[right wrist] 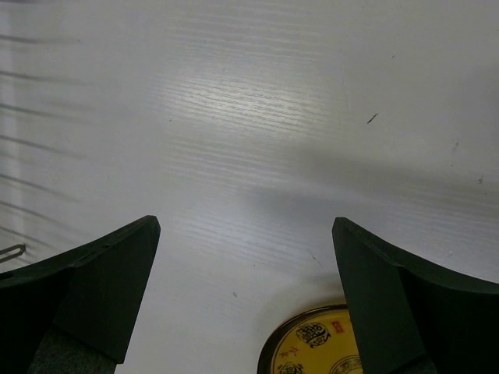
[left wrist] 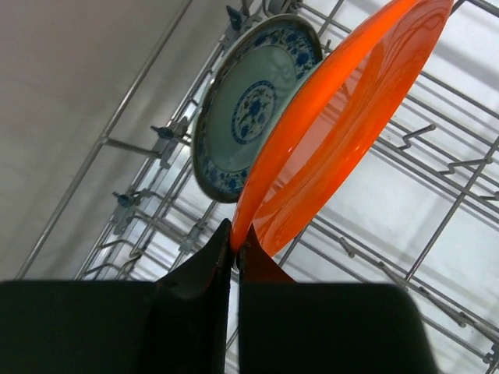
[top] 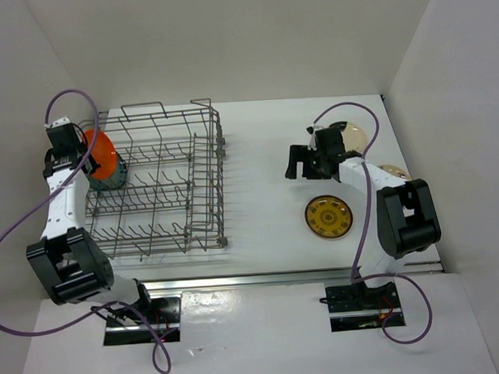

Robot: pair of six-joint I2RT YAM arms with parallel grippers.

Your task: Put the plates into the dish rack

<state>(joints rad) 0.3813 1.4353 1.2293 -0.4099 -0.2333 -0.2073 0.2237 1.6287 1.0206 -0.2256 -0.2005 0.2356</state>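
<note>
The left claw (left wrist: 234, 238) is pinched almost fully closed on the rim of the orange plate (left wrist: 351, 125). The plate stands on edge and rises tilted away from the fingertips, inside the dish rack (top: 201, 177). Just past the orange plate, on the side away from this claw, a blue-green patterned plate (left wrist: 253, 109) stands upright among the rack's wires. Whether the two plates touch cannot be told. In the overhead view the rest of the rack spreads out to this claw's right and toward the arm bases.

The right claw (right wrist: 245, 226) is spread wide and holds nothing, hanging over bare counter (top: 267, 211). The yellow-brown patterned plate (top: 329, 217) lies flat on the counter just on the base side of this claw, its rim showing low between the fingers in the wrist view. A cream plate (top: 357, 137) lies behind this claw toward the right wall, and a second cream plate (top: 395, 171) lies near it, both partly hidden by the arm. The rack stands well apart to this claw's left.
</note>
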